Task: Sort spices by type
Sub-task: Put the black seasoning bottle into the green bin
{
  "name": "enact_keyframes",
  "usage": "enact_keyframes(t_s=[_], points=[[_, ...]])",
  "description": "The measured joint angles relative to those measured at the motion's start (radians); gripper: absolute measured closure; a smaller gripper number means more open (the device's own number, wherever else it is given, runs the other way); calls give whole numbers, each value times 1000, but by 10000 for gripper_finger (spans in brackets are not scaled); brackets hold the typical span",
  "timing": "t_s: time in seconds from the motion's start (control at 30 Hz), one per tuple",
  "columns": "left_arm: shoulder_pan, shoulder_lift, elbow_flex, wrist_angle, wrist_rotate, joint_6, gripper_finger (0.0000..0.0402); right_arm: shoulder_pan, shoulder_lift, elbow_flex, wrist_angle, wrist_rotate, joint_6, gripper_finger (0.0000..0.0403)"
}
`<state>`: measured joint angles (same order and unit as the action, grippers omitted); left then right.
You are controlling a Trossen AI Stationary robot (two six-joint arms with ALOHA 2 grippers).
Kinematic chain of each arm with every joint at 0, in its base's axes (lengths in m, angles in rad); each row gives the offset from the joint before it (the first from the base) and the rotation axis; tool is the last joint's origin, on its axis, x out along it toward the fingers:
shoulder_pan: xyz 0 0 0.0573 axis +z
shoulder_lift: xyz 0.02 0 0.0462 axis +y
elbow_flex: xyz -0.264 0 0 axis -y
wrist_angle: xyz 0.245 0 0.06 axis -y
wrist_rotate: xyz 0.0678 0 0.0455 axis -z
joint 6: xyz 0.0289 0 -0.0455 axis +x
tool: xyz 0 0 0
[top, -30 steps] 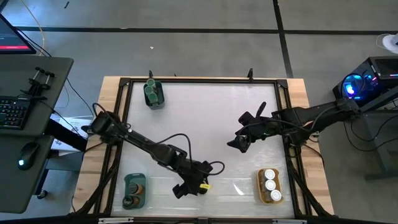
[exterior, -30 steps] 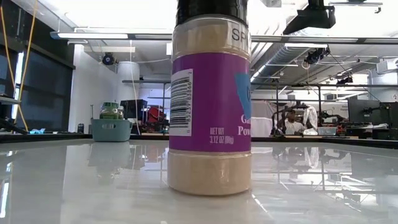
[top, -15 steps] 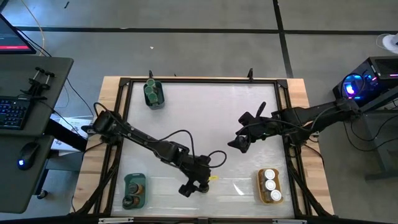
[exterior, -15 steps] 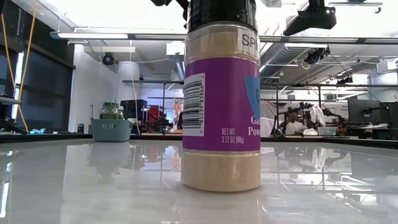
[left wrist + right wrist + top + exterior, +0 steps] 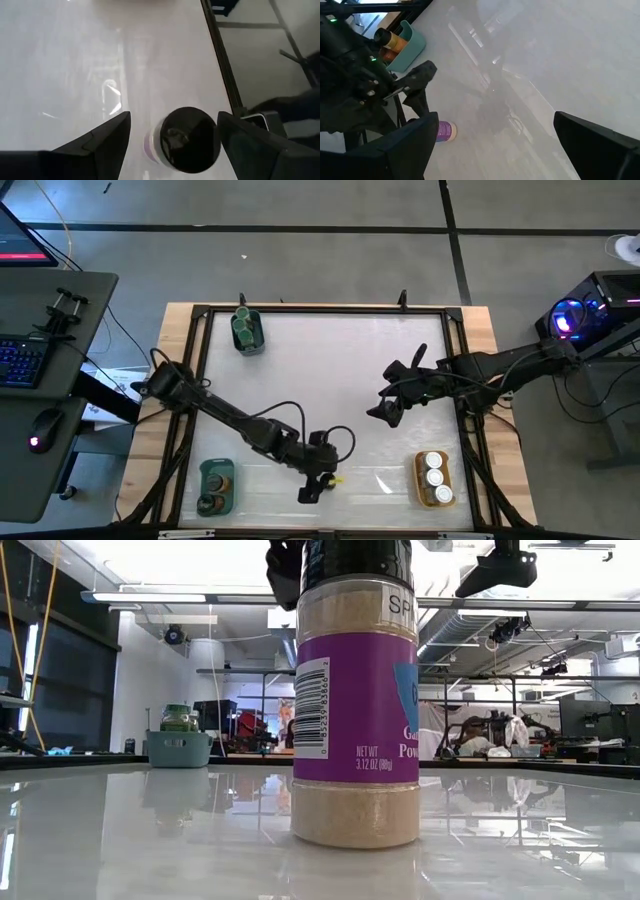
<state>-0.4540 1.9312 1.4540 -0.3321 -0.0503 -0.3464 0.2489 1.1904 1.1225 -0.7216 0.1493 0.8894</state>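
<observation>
A spice jar (image 5: 355,710) with a black lid and purple label stands upright on its base near the table's near edge, and shows from above in the left wrist view (image 5: 189,141). My left gripper (image 5: 318,480) is over it, open, one finger on each side of the lid (image 5: 174,117). A dark finger (image 5: 283,570) shows beside the lid in the low view. My right gripper (image 5: 385,412) waits open over the right middle of the table (image 5: 496,119). From there the jar (image 5: 445,131) looks small. My left gripper comes at the jar from above, pointing down, its fingers flanking the black lid (image 5: 210,150). One finger (image 5: 235,135) stands right at the lid's rim; whether it touches I cannot tell. The other finger (image 5: 115,132) is apart from the lid.
A teal tray (image 5: 247,335) with green-lidded jars sits at the far left. Another teal tray (image 5: 216,486) holding dark-lidded jars is at the near left. An orange tray (image 5: 434,479) with white-lidded jars is at the near right. The table's middle is bare. A black frame edges the table.
My left gripper has turned but barely moved from its place. The jar slid slightly right in the first half second, staying upright, then stood still. A finger now shows beside the lid in the low view.
</observation>
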Motion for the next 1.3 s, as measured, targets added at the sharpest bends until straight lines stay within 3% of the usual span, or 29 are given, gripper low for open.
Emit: enact_keyframes(t_s=[0.27, 0.63, 1.3], points=[[-42, 3, 0, 3, -93, -81, 117, 0, 0, 0, 0, 0, -16, 11], [-53, 9, 0, 2, -145, -19, 117, 0, 0, 0, 0, 1, -34, 11], [-91, 93, 1, 70, -212, -69, 117, 0, 0, 0, -3, 3, -34, 11]])
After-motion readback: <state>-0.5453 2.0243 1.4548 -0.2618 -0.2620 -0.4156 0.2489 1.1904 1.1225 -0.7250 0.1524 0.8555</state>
